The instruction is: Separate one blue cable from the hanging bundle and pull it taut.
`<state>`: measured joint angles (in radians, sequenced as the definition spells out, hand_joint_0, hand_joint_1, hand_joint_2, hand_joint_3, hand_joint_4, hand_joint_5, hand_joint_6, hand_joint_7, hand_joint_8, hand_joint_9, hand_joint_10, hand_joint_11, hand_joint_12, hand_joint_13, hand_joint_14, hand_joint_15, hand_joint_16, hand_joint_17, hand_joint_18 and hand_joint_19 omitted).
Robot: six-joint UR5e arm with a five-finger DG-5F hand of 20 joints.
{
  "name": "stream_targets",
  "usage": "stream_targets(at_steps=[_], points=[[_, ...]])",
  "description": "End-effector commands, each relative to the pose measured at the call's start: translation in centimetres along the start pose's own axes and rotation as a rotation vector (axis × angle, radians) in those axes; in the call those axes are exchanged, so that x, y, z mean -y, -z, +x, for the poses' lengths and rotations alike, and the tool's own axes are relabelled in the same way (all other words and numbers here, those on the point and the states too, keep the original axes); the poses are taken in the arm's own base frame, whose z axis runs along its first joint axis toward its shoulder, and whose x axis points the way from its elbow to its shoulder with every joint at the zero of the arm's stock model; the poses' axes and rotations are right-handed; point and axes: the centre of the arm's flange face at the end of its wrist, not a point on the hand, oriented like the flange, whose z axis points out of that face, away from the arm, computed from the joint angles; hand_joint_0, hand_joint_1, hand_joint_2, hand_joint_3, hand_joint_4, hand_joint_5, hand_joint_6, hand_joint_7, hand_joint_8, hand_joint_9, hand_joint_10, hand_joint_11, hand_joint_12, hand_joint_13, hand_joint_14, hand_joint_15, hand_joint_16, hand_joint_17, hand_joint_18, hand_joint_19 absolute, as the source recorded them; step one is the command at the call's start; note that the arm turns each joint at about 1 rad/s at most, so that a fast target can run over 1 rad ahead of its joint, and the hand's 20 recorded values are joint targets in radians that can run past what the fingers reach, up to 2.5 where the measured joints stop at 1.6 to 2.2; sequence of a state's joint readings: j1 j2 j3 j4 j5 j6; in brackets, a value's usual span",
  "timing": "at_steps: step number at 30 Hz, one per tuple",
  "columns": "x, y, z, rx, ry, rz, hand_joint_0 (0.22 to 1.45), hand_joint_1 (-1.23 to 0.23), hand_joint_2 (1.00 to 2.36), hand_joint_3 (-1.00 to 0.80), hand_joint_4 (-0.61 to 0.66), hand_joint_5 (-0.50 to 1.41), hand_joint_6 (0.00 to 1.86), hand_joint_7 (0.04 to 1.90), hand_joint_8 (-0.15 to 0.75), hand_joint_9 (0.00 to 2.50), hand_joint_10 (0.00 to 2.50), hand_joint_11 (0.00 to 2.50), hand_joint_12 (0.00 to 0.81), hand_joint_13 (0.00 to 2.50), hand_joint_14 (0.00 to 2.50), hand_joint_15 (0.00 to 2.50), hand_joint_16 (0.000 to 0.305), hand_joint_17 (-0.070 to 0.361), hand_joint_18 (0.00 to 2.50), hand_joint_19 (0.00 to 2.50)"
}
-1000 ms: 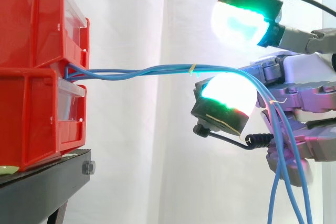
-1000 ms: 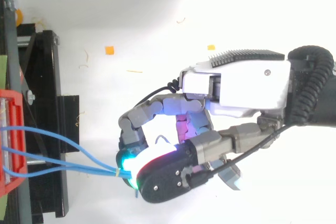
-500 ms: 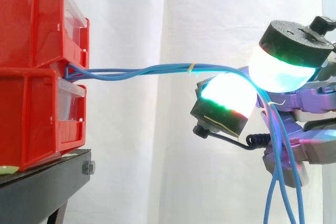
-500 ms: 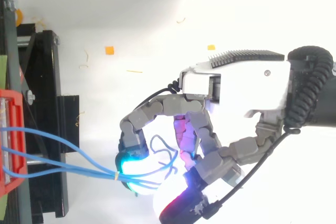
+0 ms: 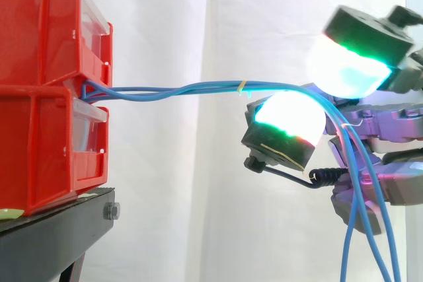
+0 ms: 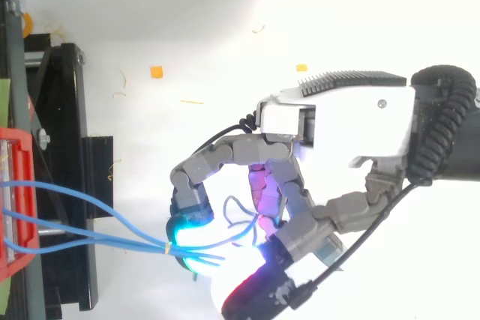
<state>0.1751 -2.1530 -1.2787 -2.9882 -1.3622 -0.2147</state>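
Side view: two stacked red plastic bins (image 5: 39, 84) stand on a black counter (image 5: 53, 236) at the left, before a white curtain (image 5: 198, 18). A bundle of thin blue cables (image 5: 172, 88) comes out from the gap between the upper and lower bin and runs roughly level to the right, bound partway along by a small yellow tie (image 5: 242, 86). Past the tie, the cables arch over a white-and-green glowing fingertip pad (image 5: 287, 120) of the robot hand (image 5: 390, 127), then drop steeply down in front of the palm and leave the lower edge of the view. A second glowing pad (image 5: 347, 64) sits above and to the right of the first, with the cables passing between the two; whether this upper pad touches them cannot be told.

In the top view, the robot hand (image 6: 337, 121) reaches in from the right with its fingers curled inward. Three blue strands (image 6: 90, 215) fan out from the red bin (image 6: 16, 200) at the left edge, meet at the tie and cross the cyan-lit pad (image 6: 191, 234). Beyond it, they form loose loops inside the curl of the fingers. The robot hand is thus clenched round the bundle, hooking all the cables together, with no single strand set apart. Small orange scraps (image 6: 157, 72) lie on the white floor (image 6: 187, 20), well apart from the hand.
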Motion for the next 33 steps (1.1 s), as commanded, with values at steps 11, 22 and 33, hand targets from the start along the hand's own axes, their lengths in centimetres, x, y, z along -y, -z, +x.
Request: stream_targets(at_steps=[11,22,33], points=[[0.08,0.00,0.00,0.000,0.000,0.001,0.66,-0.59,1.00,-0.50,-0.03,0.15,0.50,1.33,0.082,2.03,0.02,0.47,0.257,1.43,0.02,0.76,0.041,0.092,0.97,0.86],[-0.07,0.03,-0.04,0.000,0.000,0.001,0.78,-0.80,1.01,-0.37,-0.06,0.15,0.50,1.31,0.111,2.04,0.03,0.54,0.269,1.42,0.02,0.76,0.040,0.089,0.97,0.88],[0.06,0.03,-0.01,-0.001,0.000,0.006,0.79,-0.92,1.01,-0.43,-0.09,0.15,0.50,1.30,0.126,2.00,0.03,0.57,0.271,1.40,0.02,0.78,0.038,0.085,0.97,0.87]])
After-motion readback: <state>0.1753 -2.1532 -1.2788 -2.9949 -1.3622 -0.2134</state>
